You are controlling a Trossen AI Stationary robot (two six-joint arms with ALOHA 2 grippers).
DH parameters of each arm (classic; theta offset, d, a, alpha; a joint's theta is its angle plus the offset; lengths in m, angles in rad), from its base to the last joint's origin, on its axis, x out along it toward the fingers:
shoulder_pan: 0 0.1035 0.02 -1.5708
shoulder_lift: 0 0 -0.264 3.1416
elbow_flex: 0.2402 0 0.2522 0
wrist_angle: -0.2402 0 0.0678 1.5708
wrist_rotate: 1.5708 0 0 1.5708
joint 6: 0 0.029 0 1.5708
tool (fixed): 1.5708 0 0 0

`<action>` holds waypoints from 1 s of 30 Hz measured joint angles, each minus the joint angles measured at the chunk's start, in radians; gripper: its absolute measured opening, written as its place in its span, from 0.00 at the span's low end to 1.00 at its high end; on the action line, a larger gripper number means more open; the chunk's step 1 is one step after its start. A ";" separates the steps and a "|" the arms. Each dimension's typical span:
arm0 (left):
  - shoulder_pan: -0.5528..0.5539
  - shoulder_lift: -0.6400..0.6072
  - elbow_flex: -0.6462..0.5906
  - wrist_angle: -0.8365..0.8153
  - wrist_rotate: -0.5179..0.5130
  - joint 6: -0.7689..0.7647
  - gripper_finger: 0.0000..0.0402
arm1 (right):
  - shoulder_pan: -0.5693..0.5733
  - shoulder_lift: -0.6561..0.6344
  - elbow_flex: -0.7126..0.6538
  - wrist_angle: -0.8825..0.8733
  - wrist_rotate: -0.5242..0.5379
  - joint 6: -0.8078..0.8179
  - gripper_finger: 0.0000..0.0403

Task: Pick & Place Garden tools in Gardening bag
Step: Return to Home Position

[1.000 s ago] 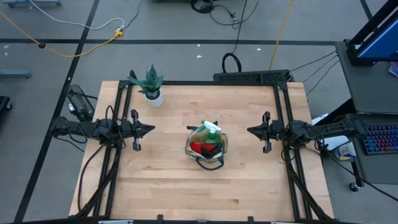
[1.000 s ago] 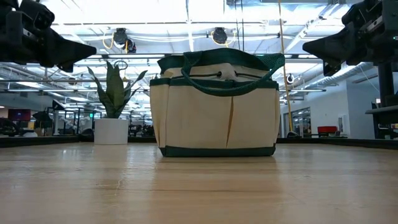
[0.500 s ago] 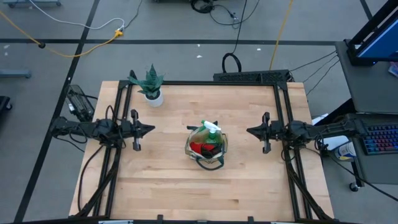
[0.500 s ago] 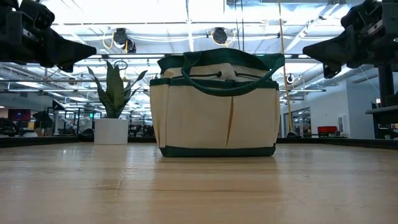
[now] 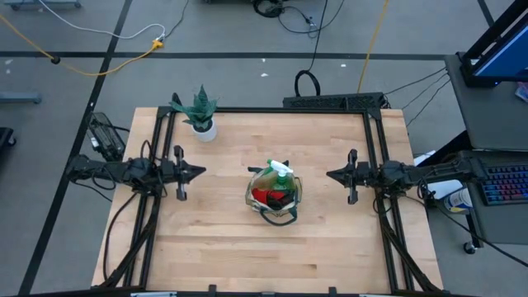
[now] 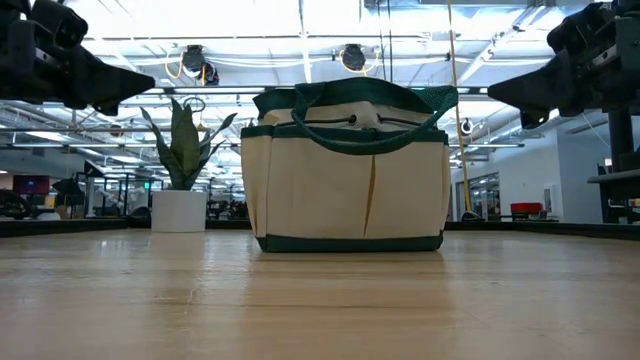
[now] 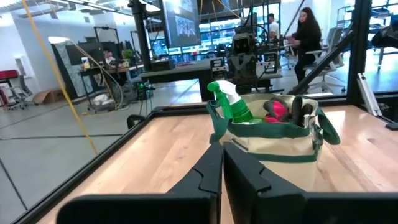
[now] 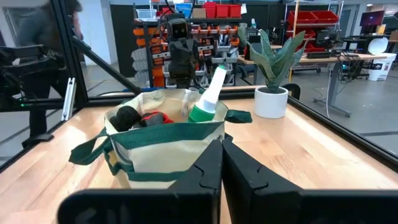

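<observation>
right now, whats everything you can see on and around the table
gardening bag: one, beige with dark green trim, middle of the table
spray bottle: one, green with white nozzle, sticking up out of the bag
red item: one, red, inside the bag
dark handles: black, in the bag beside the red item; number unclear
potted plant: one, green leaves in a white pot, far left corner of the table
table: one, light wood with black frame
keyboard: one, blue-lit, on a desk right of the table
person: at least one, dark clothes, in the room beyond
left tool: one, dark, shut, raised over the table's left side, pointing at the bag
right tool: one, dark, shut, raised over the right side, pointing at the bag
</observation>
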 joint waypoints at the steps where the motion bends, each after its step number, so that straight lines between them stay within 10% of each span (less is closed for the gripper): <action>1: 0.000 0.000 0.000 -0.001 0.006 0.002 0.05 | 0.000 0.000 0.000 0.000 0.000 0.000 0.00; 30: 0.000 0.000 -0.004 0.044 0.098 0.018 0.05 | 0.000 0.000 0.000 -0.005 0.003 -0.004 0.00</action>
